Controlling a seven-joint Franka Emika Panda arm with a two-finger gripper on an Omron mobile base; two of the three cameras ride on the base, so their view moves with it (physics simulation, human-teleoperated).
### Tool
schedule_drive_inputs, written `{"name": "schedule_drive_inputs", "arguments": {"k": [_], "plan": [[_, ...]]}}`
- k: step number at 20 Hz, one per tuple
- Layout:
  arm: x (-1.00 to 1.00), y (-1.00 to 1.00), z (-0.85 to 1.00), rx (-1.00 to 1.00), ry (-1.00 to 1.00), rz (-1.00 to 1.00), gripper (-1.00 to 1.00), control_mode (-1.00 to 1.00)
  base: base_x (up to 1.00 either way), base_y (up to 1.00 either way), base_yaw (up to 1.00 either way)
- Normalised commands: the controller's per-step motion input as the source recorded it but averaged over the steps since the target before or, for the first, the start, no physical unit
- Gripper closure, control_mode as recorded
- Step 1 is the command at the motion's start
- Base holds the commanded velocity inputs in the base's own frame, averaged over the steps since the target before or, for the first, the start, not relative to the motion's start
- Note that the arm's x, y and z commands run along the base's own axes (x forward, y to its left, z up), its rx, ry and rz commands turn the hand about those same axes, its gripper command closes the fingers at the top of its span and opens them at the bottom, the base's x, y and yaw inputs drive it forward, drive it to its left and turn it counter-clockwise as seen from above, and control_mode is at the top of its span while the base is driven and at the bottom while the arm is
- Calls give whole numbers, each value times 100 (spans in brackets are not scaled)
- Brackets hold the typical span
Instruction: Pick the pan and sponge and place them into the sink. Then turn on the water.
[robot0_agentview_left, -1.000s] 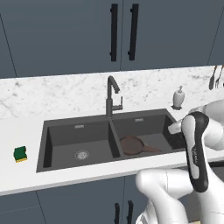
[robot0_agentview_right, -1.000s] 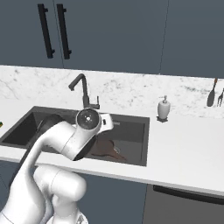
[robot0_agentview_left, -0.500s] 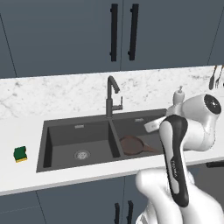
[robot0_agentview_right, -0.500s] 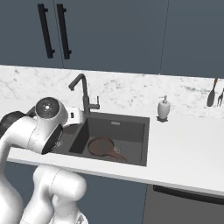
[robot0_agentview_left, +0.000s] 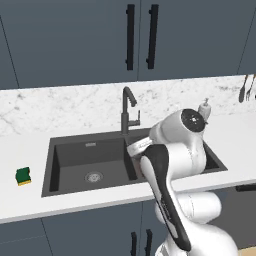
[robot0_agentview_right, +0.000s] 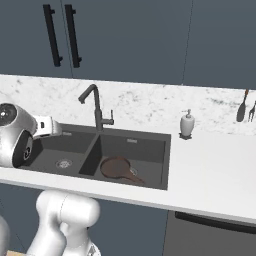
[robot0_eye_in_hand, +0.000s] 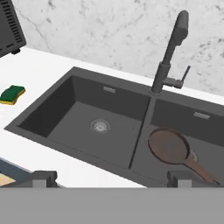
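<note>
Nearest me, the gripper (robot0_eye_in_hand: 109, 177) hangs empty with its fingers spread wide, having swung left from over the right basin within the last second. Beyond it the pan (robot0_eye_in_hand: 169, 146) lies in the sink (robot0_eye_in_hand: 142, 94); farther off, the sponge (robot0_eye_in_hand: 12, 94) waits on the counter, probably next.

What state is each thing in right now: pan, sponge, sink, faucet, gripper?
pan: lying flat in the right basin, handle toward the front.
sponge: on the counter left of the sink, not yet moved.
sink: left basin bare, drain showing.
faucet: off, no stream.
gripper: open, holding nothing, above the sink's front edge.
</note>
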Motion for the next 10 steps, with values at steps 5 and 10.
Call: {"name": "schedule_drive_inputs", "arguments": {"k": [5, 10], "plan": [[0, 100, 0, -6, 0, 0, -100, -100, 0, 0, 0], [0, 100, 0, 0, 4, 0, -100, -100, 0, 0, 0]]}}
